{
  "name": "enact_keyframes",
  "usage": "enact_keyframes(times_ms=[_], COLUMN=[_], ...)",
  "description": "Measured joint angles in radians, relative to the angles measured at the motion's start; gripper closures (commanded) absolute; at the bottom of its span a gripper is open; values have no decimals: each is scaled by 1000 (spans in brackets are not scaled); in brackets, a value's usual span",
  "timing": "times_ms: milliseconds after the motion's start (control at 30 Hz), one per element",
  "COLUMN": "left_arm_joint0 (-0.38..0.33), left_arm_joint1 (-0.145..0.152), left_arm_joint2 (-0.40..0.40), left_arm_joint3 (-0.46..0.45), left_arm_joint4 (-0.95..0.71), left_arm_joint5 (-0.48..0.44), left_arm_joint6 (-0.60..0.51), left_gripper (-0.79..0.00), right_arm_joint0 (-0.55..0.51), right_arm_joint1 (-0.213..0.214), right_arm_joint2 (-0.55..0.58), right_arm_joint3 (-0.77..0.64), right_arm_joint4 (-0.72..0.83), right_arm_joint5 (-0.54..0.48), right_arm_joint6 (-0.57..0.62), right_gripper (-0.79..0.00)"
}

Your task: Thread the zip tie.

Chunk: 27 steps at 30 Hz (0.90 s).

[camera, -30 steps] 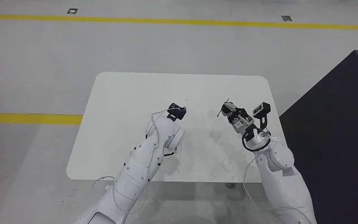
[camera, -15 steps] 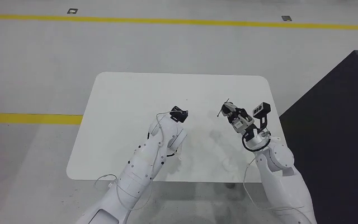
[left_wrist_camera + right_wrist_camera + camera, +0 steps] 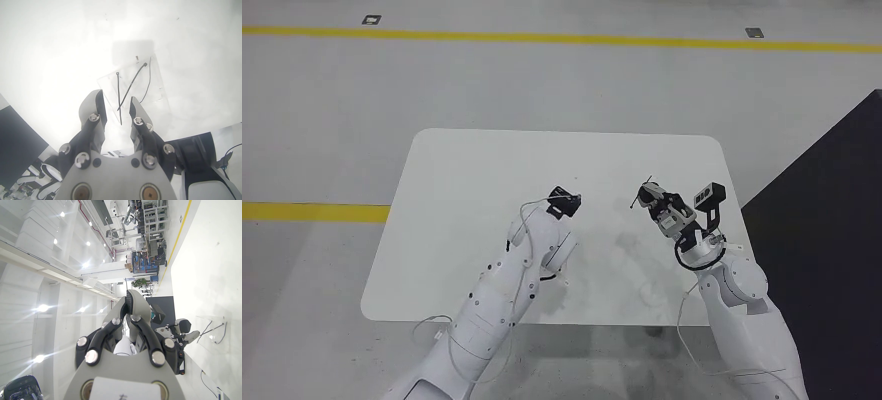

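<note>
Left wrist view is showing the left gripper [image 3: 115, 97] hovering, fingers spread apart, over a clear sheet [image 3: 160, 89] on the table [image 3: 472, 200], where three black zip ties [image 3: 133, 81] are lying. The right gripper [image 3: 128, 296] is pinching another zip tie [image 3: 125, 284] above the table.

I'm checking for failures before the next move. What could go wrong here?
1. The open left gripper hangs over two crossed zip ties on the clear sheet; closing may catch both.
2. The right gripper pinches the held zip tie with a thin end poking out; it could slip or bend while threading.
</note>
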<state>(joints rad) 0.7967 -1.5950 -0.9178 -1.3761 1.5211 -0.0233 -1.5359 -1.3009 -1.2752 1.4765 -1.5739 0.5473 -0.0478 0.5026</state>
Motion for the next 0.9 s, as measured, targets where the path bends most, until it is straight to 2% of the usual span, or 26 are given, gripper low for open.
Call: enact_keyframes(times_ms=[300,900], left_arm_joint0=[-13,-118], left_arm_joint1=[-17,-63], left_arm_joint2=[45,82], left_arm_joint3=[53,304], left_arm_joint4=[-15,-74], left_arm_joint5=[-3,11], left_arm_joint6=[1,63], left_gripper=[-212,-197], right_arm_joint0=[0,0], right_arm_joint1=[0,0], right_arm_joint2=[0,0], right_arm_joint3=[0,0], right_arm_joint4=[0,0], right_arm_joint5=[0,0], right_arm_joint6=[0,0], right_gripper=[0,0])
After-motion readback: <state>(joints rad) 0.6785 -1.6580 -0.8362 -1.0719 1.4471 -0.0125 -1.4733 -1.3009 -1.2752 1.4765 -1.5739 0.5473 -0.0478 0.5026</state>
